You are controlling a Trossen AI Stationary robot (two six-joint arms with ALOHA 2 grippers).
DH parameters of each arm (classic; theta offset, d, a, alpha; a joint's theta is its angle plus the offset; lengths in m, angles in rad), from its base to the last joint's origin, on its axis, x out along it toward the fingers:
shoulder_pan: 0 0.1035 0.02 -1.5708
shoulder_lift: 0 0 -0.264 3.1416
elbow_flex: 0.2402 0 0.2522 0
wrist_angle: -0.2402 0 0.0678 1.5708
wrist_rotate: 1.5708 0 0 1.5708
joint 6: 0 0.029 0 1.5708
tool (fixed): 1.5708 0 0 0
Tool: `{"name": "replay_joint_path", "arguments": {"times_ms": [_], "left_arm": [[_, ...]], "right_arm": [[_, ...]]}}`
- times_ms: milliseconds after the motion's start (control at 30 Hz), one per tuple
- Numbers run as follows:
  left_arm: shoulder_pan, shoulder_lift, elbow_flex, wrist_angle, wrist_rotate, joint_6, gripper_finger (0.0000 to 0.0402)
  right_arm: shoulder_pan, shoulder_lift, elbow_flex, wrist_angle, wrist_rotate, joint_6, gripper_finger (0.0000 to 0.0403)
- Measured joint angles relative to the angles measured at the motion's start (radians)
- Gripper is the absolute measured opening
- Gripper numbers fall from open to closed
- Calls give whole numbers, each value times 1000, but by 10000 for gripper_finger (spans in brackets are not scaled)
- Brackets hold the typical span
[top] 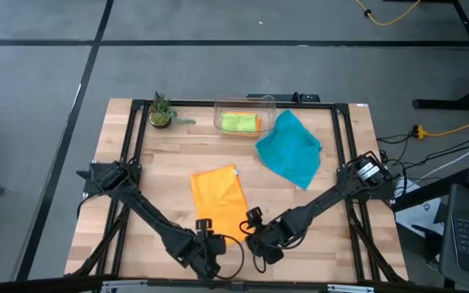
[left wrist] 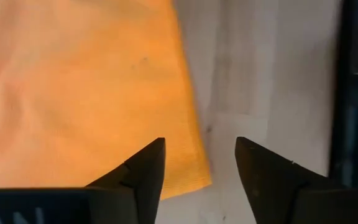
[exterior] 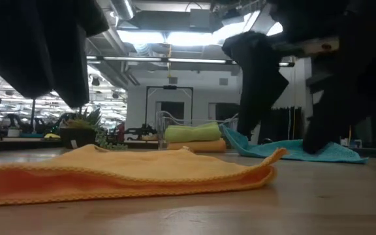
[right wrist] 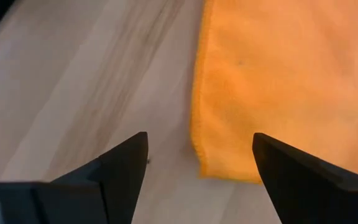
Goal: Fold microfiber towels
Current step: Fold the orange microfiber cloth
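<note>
While both arms crowd the six o'clock edge of the wooden table (top: 332,220), the orange towel (top: 219,201) lies flat and folded at the table's centre, a long rectangle running from twelve down to six, its near end right between the two claws. Left gripper (top: 208,244) sits at the towel's seven o'clock corner, fingers (left wrist: 143,174) spread apart with nothing between them, and its wrist camera looks down over the cloth's corner and the bare wood just beside it. Right gripper (top: 253,236) is at the towel's five o'clock corner, jaws standing wide, empty too; in its own view the orange hem (right wrist: 197,124) runs between the two dark fingertips (right wrist: 126,168), cloth to one side, plain boards to the other. Over at one o'clock from the orange towel, the teal towel (top: 290,149) lies loose and rumpled, unfolded, well apart from both claws. Up at twelve, the clear plastic bin (top: 245,104) holds a folded lime green towel (top: 238,122) with an orange one (top: 257,124) tucked against it; from table height the green one (exterior: 192,132) rests on top of the orange. A small potted plant (top: 161,111) stands at the eleven o'clock corner
</note>
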Motion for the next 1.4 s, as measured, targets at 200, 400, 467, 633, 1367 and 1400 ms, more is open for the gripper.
{"name": "replay_joint_path", "arguments": {"times_ms": [200, 400, 467, 633, 1367, 1400], "left_arm": [[18, 4, -28, -24, 26, -60, 237], [2, 4, -60, -9, 48, -44, 249], [-7, 4, -72, 22, 48, -42, 248], [-25, 4, -93, 108, 44, -13, 250], [-22, 2, -211, 199, 33, -32, 251], [-22, 2, -211, 199, 33, -26, 251]], "right_arm": [[-4, 11, -1, 8, 1, 3, 291], [-8, 18, -1, 4, -20, 1, 291], [-8, 22, -1, 2, -21, 1, 291], [-12, 31, -3, 6, -26, 0, 291], [-45, 26, -81, 74, -117, 35, 275], [-47, 26, -81, 74, -121, 35, 268]]}}
